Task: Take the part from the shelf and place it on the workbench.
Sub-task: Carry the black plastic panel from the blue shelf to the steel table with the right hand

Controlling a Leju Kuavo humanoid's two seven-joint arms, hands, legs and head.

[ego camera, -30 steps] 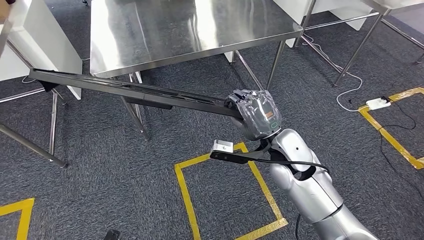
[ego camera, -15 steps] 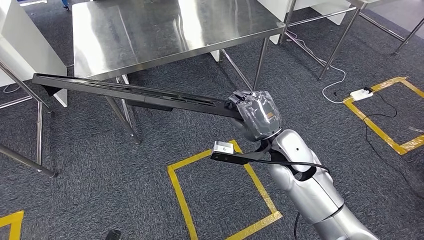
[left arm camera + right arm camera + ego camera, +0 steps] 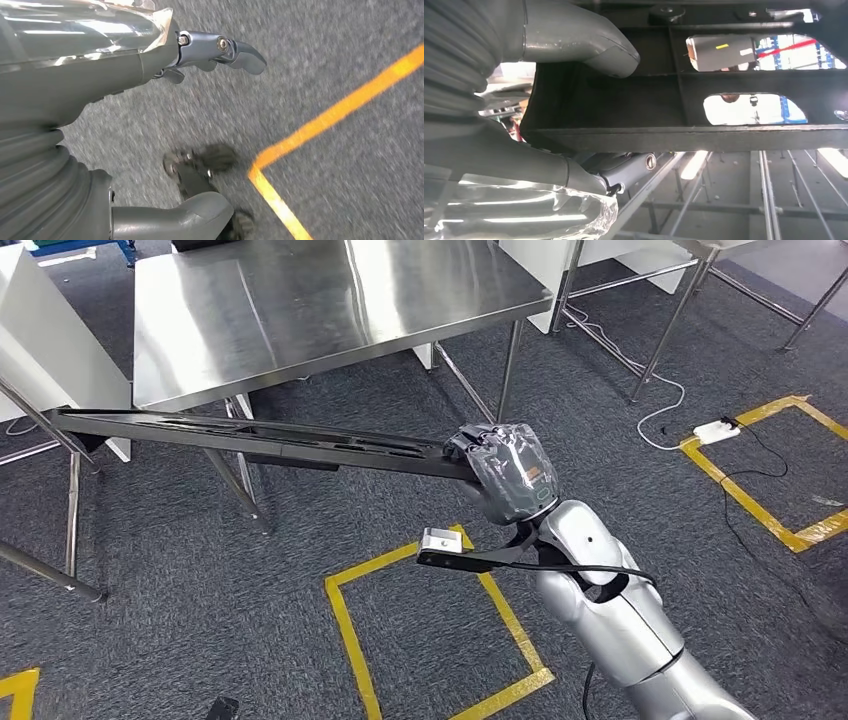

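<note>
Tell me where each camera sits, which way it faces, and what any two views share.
Head view: high on the body, facing forward and down at the steel workbench; shows right hand gripping the long black part.
Left wrist view: behind the left hand, facing grey carpet and yellow tape.
Right wrist view: behind the right hand, facing the part's underside.
Head and right wrist views share hand and part.

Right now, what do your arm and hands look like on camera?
The right arm is glossy silver with rounded segments, and a black cable loops across it. The right hand is grey under a clear plastic wrap, with a small orange marking. The left hand has a grey ribbed cover, plastic wrap and metallic grey fingers.
</note>
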